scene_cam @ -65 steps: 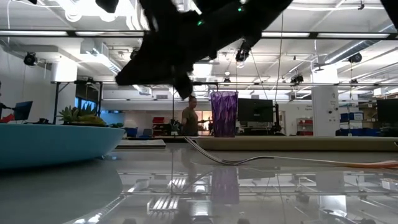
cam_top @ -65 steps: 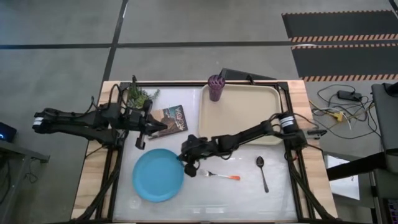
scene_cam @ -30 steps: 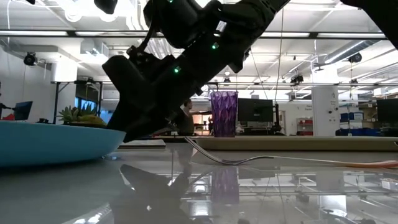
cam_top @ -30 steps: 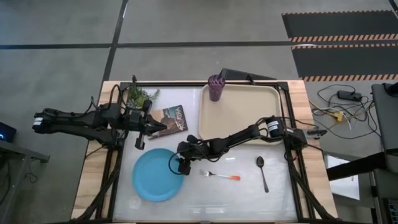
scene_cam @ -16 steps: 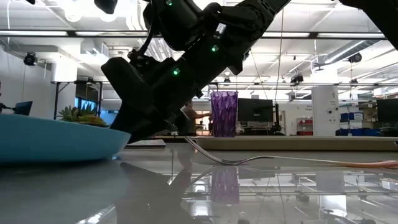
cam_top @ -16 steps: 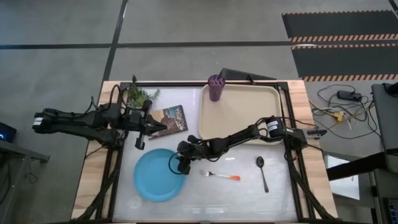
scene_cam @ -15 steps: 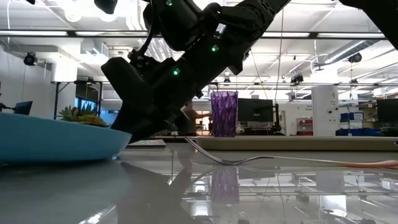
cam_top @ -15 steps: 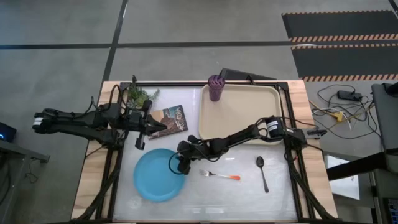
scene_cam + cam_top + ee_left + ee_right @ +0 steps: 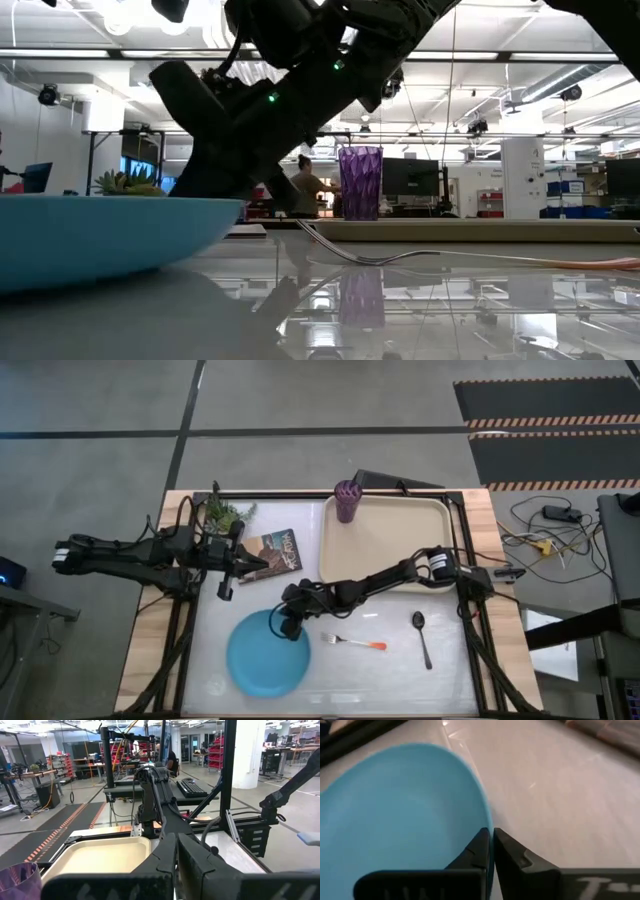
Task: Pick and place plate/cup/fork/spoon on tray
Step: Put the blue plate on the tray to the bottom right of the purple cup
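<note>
The light-blue plate (image 9: 268, 652) lies near the table's front, left of centre; it also shows in the low view (image 9: 100, 240). My right gripper (image 9: 289, 622) is shut on the plate's far right rim. The fork (image 9: 355, 643) with its orange tip and the dark spoon (image 9: 422, 635) lie flat on the table right of the plate. The purple cup (image 9: 347, 500) stands upright at the far left corner of the beige tray (image 9: 400, 555). My left gripper (image 9: 228, 578) is shut and empty, beside the picture book. My right gripper pinches the plate's rim (image 9: 488, 822) between its two fingers, one finger on the upper face and one on the outer side. The fingers slant down from the table's far right. Whether the plate is clear of the table, I cannot tell.
A small picture book (image 9: 277, 550) and a green potted plant (image 9: 225, 512) sit at the far left, by my left arm. The tray's floor (image 9: 385, 545) is bare. Open table lies between plate, fork and spoon.
My right gripper has come left to the plate's rim and lowered onto it. The plate has since shifted toward the table's right and near edges, so the gripper now stands at its far right rim instead of its right side.
</note>
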Controlling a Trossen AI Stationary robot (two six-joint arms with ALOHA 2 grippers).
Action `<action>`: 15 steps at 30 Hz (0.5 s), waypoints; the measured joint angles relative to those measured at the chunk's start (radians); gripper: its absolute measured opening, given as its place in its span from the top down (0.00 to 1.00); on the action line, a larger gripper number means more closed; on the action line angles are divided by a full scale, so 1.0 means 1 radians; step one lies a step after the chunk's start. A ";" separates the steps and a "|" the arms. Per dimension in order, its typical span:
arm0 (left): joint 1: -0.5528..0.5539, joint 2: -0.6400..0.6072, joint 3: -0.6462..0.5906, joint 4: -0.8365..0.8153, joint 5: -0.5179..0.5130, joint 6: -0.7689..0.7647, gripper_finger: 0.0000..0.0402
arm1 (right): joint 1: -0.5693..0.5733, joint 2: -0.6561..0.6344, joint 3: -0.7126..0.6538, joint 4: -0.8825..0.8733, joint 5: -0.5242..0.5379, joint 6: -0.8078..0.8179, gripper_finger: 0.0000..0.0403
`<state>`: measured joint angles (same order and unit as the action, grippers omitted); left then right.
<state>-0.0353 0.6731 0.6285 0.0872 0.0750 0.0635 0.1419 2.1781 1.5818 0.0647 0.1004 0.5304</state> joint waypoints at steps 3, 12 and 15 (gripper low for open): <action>0.000 0.000 0.000 0.000 0.000 0.000 1.00 | -0.001 -0.018 0.000 0.002 -0.004 0.008 0.98; 0.000 0.000 0.000 0.000 0.000 -0.004 1.00 | -0.005 -0.156 -0.018 -0.012 -0.100 0.021 0.98; 0.000 0.000 0.000 0.000 0.000 -0.005 1.00 | -0.005 -0.241 -0.063 -0.061 -0.103 0.003 0.98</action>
<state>-0.0352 0.6731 0.6285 0.0872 0.0750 0.0586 0.1368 1.9374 1.5193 0.0038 -0.0030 0.5335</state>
